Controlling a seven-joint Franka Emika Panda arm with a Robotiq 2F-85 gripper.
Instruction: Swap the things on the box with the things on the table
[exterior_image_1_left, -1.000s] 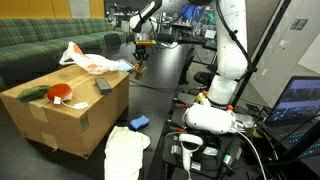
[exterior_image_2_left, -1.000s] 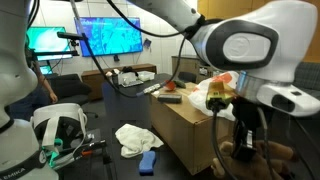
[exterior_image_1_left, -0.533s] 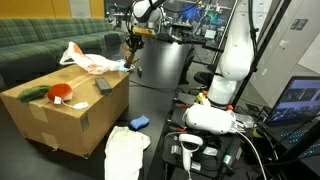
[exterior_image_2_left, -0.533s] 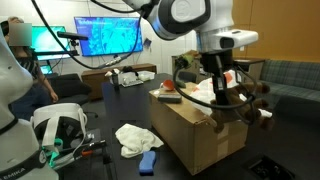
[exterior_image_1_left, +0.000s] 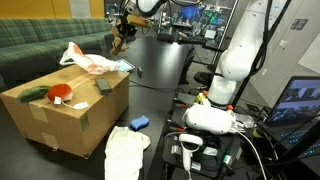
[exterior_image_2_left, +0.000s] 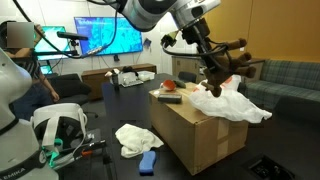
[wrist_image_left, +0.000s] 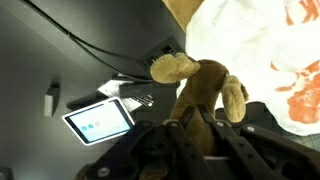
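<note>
Clutching the brown plush toy, the claw hangs above the table just past the box's far edge, white bag off to one side.

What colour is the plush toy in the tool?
The plush toy is brown; wrist view shows it best.

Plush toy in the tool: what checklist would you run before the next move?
1. Grip: the tool is shut on the brown plush toy: ok.
2. Toy lifted off the box: ok in both exterior views.
3. Toy clear of the white plastic bag: cannot tell; they overlap in the wrist view.
4. Bare spot on the table for a set-down: ok.
5. Swap complete: not ok. A red item lies on the box, and a white cloth and a blue item lie on the table.
</note>
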